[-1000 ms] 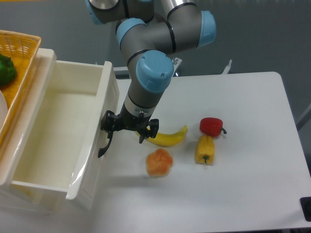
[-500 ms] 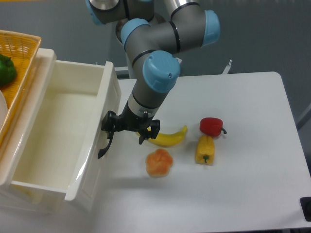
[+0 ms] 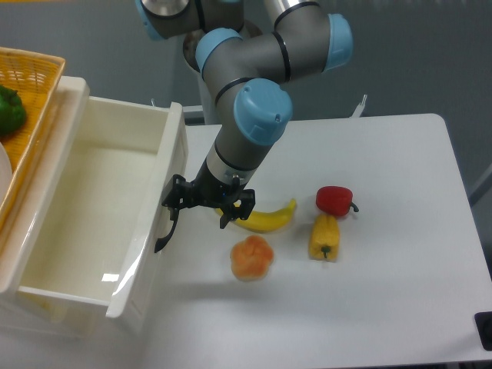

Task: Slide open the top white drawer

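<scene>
The top white drawer (image 3: pixel 92 200) is a deep cream box, pulled far out over the table's left side and empty inside. Its panelled front (image 3: pixel 157 223) faces right and carries a curved black handle (image 3: pixel 163 235). My gripper (image 3: pixel 198 218) hangs just right of that front, pointing down, its jaws apart. The left finger (image 3: pixel 174 197) sits at the top of the handle, touching it or hooked behind it. The right finger (image 3: pixel 233 209) stands free above the banana. The lower drawer is hidden under the top one.
A banana (image 3: pixel 267 219), an orange fruit (image 3: pixel 251 257), a yellow pepper (image 3: pixel 324 237) and a red pepper (image 3: pixel 334 201) lie on the white table (image 3: pixel 384 292) to the right of the gripper. A yellow wicker basket (image 3: pixel 23 92) with a green pepper (image 3: pixel 9 110) stands at the far left.
The arm has swung a little to the right, and the drawer front has come slightly further right with it. The fruit and peppers have not moved.
</scene>
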You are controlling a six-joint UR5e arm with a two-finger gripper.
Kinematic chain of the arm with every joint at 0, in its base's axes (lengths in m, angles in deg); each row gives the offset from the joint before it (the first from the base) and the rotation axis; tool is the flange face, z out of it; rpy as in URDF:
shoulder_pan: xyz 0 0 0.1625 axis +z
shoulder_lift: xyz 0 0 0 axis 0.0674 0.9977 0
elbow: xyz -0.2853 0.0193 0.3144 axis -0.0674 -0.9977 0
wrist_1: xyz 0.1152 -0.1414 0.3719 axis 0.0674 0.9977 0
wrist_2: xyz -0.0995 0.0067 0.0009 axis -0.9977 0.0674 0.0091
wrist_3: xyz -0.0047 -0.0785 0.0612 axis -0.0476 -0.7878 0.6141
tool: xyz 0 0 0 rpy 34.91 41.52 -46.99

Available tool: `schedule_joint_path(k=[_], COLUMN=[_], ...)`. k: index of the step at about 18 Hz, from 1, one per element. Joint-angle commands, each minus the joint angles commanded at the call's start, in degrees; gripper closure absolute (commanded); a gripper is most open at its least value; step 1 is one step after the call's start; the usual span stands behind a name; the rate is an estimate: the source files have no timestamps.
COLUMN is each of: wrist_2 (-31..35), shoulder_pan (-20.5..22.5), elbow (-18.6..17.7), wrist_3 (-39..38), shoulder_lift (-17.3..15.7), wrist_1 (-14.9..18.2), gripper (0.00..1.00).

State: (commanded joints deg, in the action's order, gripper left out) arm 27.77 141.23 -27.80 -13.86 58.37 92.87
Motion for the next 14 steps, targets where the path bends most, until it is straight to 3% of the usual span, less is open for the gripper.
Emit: schedule_joint_path(k=[6,10,14], wrist_2=[0.5,7.6,13.1], shoulder_pan=[0.7,0.6,0.5], elbow=[1.1,0.9,0.5], wrist_3=[5.9,12.7,14.4], shoulder_lift=[0.3,0.2,0.7], wrist_1=[-4.0,-4.2,-4.2], gripper=[0.00,0.00,0.00])
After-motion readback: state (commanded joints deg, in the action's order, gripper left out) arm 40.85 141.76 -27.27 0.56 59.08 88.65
